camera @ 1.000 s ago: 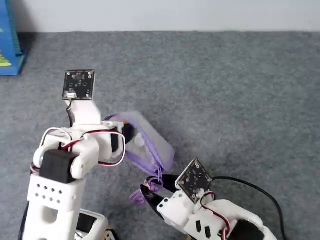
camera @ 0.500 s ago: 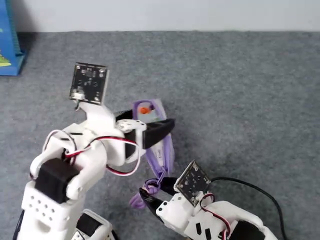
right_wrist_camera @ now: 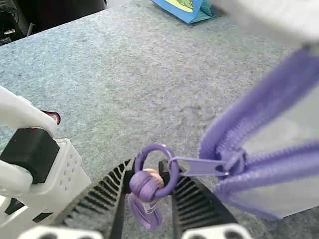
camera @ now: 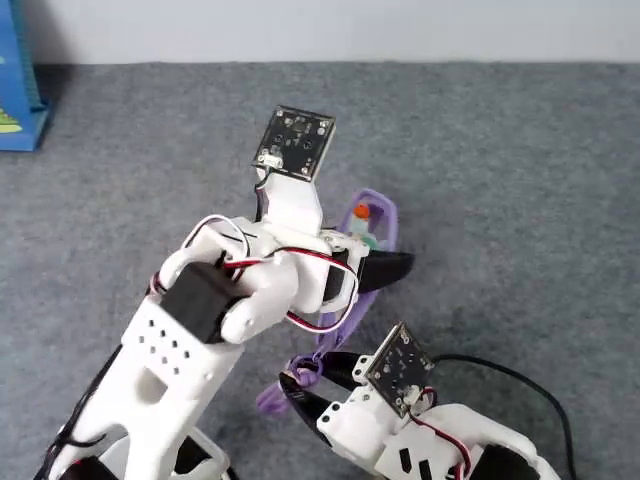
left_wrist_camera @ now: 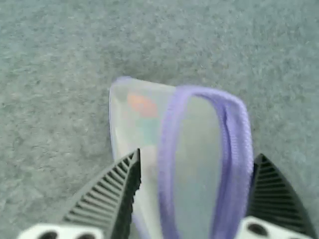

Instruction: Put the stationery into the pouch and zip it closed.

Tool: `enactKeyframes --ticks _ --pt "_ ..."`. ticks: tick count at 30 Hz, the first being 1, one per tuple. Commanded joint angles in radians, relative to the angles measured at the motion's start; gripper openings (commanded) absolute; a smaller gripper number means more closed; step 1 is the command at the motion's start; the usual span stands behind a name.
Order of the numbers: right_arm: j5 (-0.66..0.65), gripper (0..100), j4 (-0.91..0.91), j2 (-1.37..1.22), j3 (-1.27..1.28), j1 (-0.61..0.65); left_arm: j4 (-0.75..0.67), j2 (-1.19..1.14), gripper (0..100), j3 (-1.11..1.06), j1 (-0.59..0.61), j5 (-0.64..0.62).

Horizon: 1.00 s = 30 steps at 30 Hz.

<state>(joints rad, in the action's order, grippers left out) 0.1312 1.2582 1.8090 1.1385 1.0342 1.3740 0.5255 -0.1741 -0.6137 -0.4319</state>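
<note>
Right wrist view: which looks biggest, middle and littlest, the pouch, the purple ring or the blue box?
1. pouch: biggest by far.
2. purple ring and blue box: look about alike; the box is far off and cut by the edge, so no ranking.

- Work surface: I see a grey, short-piled carpet [camera: 500,150] covering the table, uniform in texture across the high view.
- Back edge: a plain pale wall [camera: 350,30] meets the carpet in a straight line.
- Left margin: a blue box [camera: 14,95] with a green printed picture stands on the carpet near the wall.
- Right wrist view: I find a dark recess [right_wrist_camera: 30,15] beyond the carpet's edge; I cannot tell what it holds.
- Light: even and diffuse, casting only soft shadows.
</note>
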Motion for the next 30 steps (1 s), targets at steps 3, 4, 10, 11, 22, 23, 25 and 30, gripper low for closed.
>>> enactKeyframes --ticks 3,4,10,11,22,23,25,30 --pt "-0.009 0.8 0.001 0.005 -0.057 0.002 -0.012 -0.002 33 0.085 -0.008 -0.020" --pt "-0.009 0.8 0.001 0.005 -0.057 0.002 -0.014 -0.002 33 0.085 -0.008 -0.020" --pt "-0.008 0.8 -0.002 0.005 -0.055 -0.038 0.026 0.008 33 0.159 0.015 -0.020" --pt "-0.008 0.8 -0.007 0.005 -0.055 -0.058 0.041 0.018 33 0.188 0.018 -0.020" --pt "-0.017 0.8 0.024 0.004 -0.120 -0.114 0.176 0.132 34 0.275 0.215 0.014" --pt "-0.017 0.8 0.045 0.002 -0.144 -0.114 0.204 0.132 34 0.275 0.235 0.040" --pt "-0.017 0.8 0.094 -0.005 -0.196 -0.114 0.253 0.130 34 0.275 0.265 0.081" --pt "-0.071 0.7 0.223 -0.004 -0.296 -0.156 0.345 0.129 33 0.274 0.319 0.186"
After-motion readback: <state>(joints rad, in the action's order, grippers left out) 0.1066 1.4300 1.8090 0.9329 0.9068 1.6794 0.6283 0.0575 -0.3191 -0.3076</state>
